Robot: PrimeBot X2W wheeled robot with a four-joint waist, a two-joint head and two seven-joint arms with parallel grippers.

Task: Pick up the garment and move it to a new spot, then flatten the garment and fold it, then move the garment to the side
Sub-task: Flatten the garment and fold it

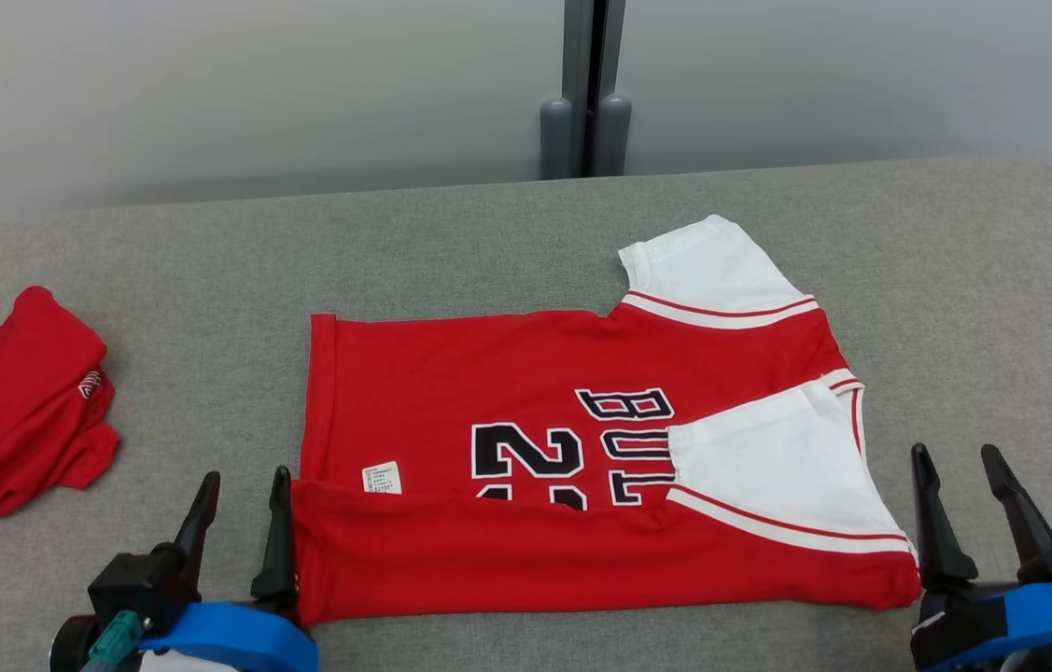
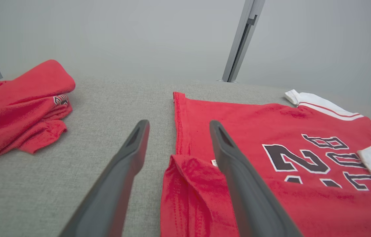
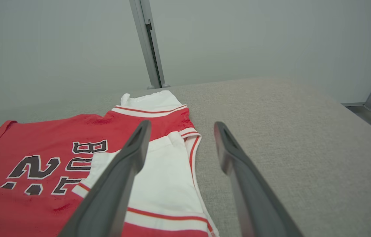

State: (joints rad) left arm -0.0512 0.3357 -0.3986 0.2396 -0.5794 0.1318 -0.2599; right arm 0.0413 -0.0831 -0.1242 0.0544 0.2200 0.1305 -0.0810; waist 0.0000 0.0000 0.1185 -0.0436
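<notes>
Left end effector and right end effector are both open and hold nothing. The red garment lies in the middle of the gray bench, its near edge folded over. I think the next fold goes best if both pinch that near edge together and lift evenly, so the sides line up. The left one sits low by the hem corner, the right one just past the shoulder end, fingers pointing away across the bench.
</notes>
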